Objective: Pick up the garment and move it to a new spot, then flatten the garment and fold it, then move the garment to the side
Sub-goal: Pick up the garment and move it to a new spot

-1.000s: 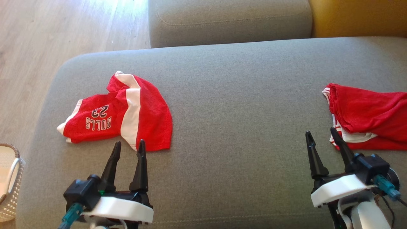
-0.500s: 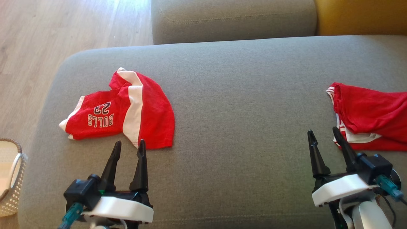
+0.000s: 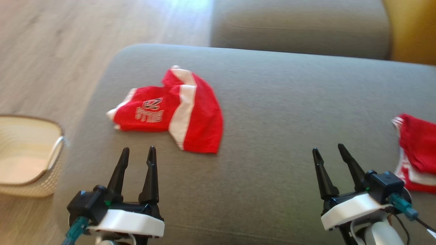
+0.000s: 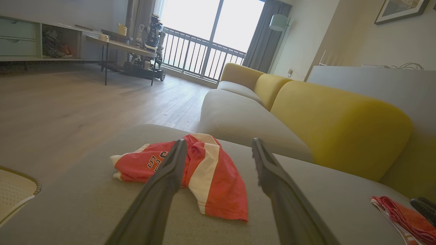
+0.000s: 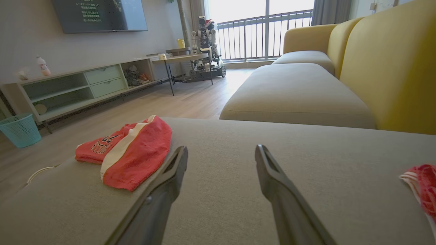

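**Garment**: a red jersey with white bands and printed lettering. It lies rumpled and partly doubled over on the left part of a grey sofa seat, print side up. Nothing grips it.

**Left claw**: open and empty, with its two dark fingers spread. It is held low over the seat, near the garment's near edge but apart from it. In the left wrist view the garment lies ahead of the fingertips, and the left finger crosses in front of the print.

**Right claw**: open and empty, over the bare right-hand part of the seat, well apart from the garment.

**Second red cloth**: it has white trim and is bunched at the seat's right edge, just beside the right claw. Whether they touch cannot be told.

**Basket**: pale and woven with a dark rim, standing on the wooden floor beside the seat's left end.

**Surroundings**: another grey cushion lies beyond the seat, with a yellow backrest at the far right.
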